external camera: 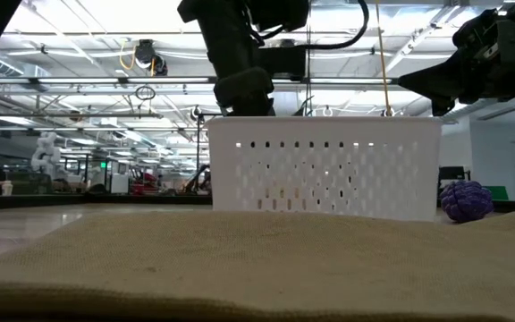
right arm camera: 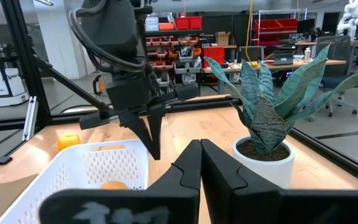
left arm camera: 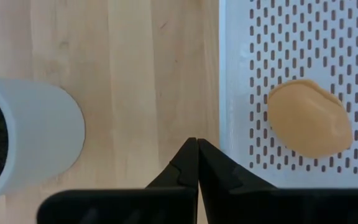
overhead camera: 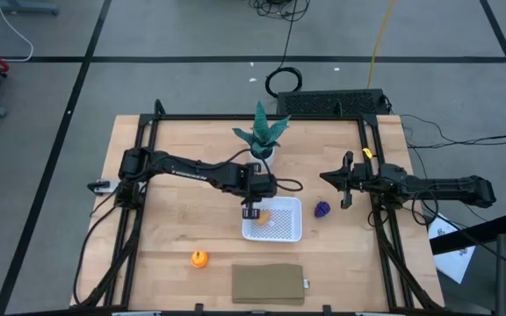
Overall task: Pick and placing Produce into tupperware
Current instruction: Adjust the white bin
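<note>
The left gripper [overhead camera: 251,211], fingers pressed together and empty, is hovering over the tupperware [overhead camera: 290,230] rim; the tan produce [left arm camera: 309,118] is lying inside. The right gripper [overhead camera: 347,182], fingers likewise together, is waiting beside the purple produce [overhead camera: 322,209].

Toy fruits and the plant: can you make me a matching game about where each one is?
Things:
1. tan fruit
2. orange fruit
3. purple fruit
4. potted plant

Places:
A. on the bare table, left of the olive pad
B. inside the white container
C. on the table just right of the container
D. behind the container, toward the table's far edge

Pairs: 1-B, 2-A, 3-C, 4-D
</note>
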Controlling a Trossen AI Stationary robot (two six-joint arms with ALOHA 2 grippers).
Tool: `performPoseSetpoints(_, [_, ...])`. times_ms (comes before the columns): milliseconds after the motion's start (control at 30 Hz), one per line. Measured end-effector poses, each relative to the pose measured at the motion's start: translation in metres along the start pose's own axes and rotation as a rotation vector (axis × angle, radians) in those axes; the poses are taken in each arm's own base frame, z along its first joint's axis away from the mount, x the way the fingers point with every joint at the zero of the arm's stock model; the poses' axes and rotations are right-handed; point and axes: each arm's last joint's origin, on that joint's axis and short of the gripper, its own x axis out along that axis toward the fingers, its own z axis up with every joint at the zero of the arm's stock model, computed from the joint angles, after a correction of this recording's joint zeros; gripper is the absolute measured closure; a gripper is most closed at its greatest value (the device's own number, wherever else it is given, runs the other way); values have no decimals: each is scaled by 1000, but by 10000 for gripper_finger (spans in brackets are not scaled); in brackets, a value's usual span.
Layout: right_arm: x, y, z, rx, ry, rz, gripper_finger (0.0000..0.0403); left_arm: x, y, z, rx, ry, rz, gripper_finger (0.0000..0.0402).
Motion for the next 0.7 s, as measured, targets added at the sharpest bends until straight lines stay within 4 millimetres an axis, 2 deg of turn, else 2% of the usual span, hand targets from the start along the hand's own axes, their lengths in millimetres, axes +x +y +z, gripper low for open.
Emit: performPoseSetpoints(700, [0,0,0,0,0,0,403,0,1,0,-1,1,37,395])
